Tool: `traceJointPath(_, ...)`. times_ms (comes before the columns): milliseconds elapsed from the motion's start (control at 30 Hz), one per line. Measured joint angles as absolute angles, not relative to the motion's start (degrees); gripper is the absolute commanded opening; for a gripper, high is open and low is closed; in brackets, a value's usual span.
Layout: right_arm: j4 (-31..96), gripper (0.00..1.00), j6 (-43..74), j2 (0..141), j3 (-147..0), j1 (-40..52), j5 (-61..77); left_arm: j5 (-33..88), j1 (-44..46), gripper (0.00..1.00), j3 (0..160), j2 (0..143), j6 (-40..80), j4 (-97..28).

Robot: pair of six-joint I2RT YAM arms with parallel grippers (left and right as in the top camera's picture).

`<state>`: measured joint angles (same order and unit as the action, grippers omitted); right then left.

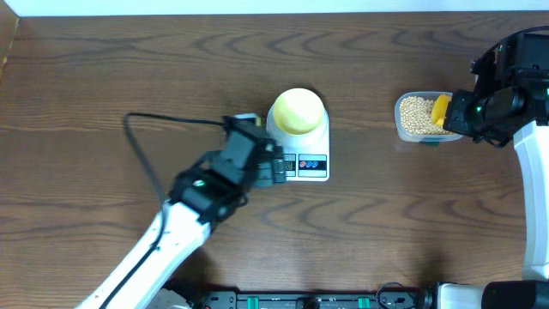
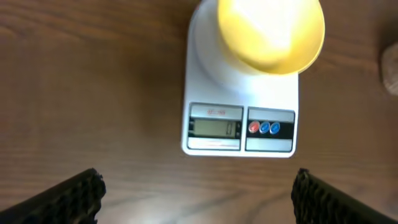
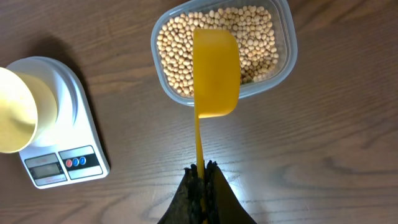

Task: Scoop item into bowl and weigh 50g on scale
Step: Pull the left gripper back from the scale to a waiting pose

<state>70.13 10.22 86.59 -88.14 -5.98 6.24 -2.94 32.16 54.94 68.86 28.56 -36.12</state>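
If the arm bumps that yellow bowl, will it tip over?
Probably it would slide first: the bowl looks empty, so it is likely light. It sits on the raised platform of the scale, about as wide as it, so a shove might push it off. Beans from the scoop should steady it.

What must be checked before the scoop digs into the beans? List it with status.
1. The bowl sits on the scale: ok.
2. The right gripper has its jaws shut on the scoop handle: ok.
3. The scoop is over the beans in the tub: ok.
4. The display reads zero: ok.
5. The left gripper is open and apart from the scale: ok.
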Motion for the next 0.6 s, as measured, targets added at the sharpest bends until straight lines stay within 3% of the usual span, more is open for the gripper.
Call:
traceJointPath(267, 70.28, 0.01, 10.22, 86.59, -88.14, -5.98, 7.27, 8.75, 28.27, 0.98, 54.94, 66.22, 20.27, -43.38)
traceJointPath(600, 69.06, 0.01, 10.2, 86.59, -88.14, -5.98, 6.81, 5.67, 28.27, 0.98, 54.94, 66.24, 18.33, -43.46)
